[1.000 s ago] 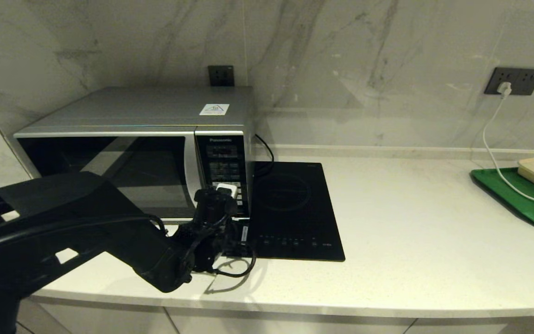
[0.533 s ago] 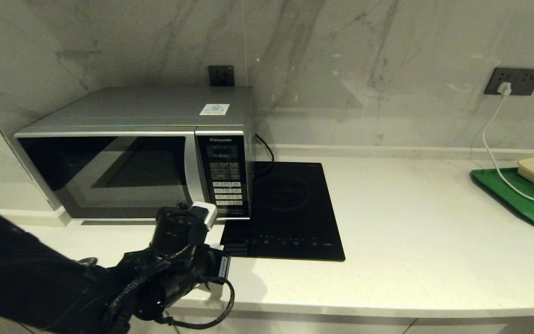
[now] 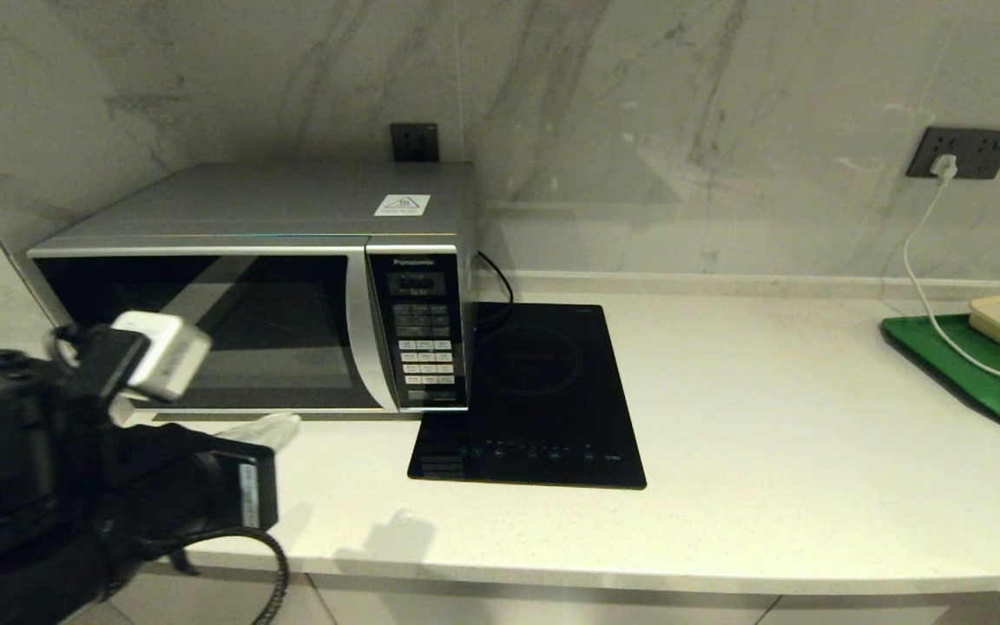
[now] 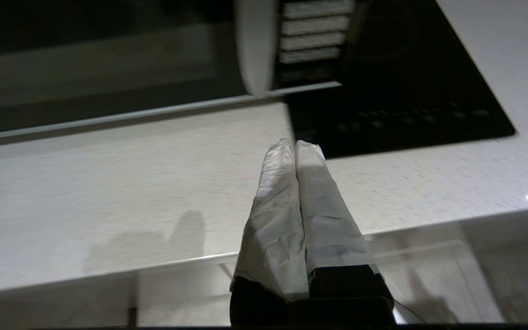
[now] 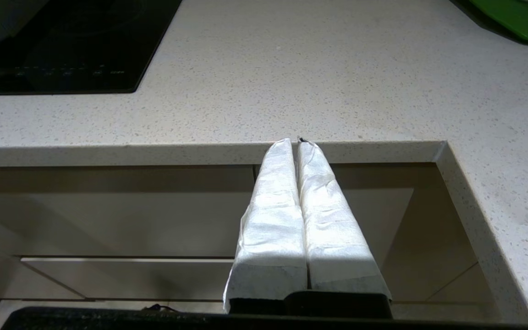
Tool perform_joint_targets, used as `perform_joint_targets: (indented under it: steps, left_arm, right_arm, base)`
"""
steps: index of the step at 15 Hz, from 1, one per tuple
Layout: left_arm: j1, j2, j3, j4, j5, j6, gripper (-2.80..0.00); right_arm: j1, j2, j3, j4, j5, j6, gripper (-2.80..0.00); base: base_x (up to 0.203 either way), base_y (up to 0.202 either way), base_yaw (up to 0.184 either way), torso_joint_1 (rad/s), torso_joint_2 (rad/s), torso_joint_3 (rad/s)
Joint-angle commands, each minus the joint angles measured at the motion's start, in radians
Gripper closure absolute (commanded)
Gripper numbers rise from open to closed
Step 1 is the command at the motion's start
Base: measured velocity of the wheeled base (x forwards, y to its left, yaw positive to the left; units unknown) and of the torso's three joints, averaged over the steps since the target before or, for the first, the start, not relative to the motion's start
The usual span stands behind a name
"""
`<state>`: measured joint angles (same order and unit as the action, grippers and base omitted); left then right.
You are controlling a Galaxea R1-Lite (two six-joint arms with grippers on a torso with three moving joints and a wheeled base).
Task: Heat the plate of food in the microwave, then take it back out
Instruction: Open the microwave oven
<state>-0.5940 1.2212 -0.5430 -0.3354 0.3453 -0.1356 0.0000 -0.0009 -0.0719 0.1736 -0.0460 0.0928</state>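
White-wrapped right claw (image 5: 297, 142), shut, appears only in its wrist view.

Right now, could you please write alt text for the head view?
A silver microwave with its dark door closed stands on a pale countertop, a black hob beside it. The left gripper is near the counter's front edge, fingers shut. A green tray lies far right.

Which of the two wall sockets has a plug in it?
The wide dark socket on the right, above the green tray: a white plug and cable hang from it. The smaller socket behind the microwave shows none.
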Motion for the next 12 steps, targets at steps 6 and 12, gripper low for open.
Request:
perform_joint_targets:
  steps: [6, 12]
  left_arm:
    - [0.354, -0.655, 0.026, 0.363, 0.146, 0.055, 0.0]
    - [0.507, -0.94, 0.044, 0.659, 0.197, 0.078, 0.0]
  right_arm:
    - [0.0, 0.001, 0.0, 0.001, 0.0, -0.001, 0.0]
    - [0.0, 0.001, 0.0, 0.001, 0.0, 0.001, 0.0]
  base:
    - [0.0, 0.0, 0.0, 0.0, 0.0, 0.0]
    - [0.0, 0.0, 0.0, 0.0, 0.0, 0.0]
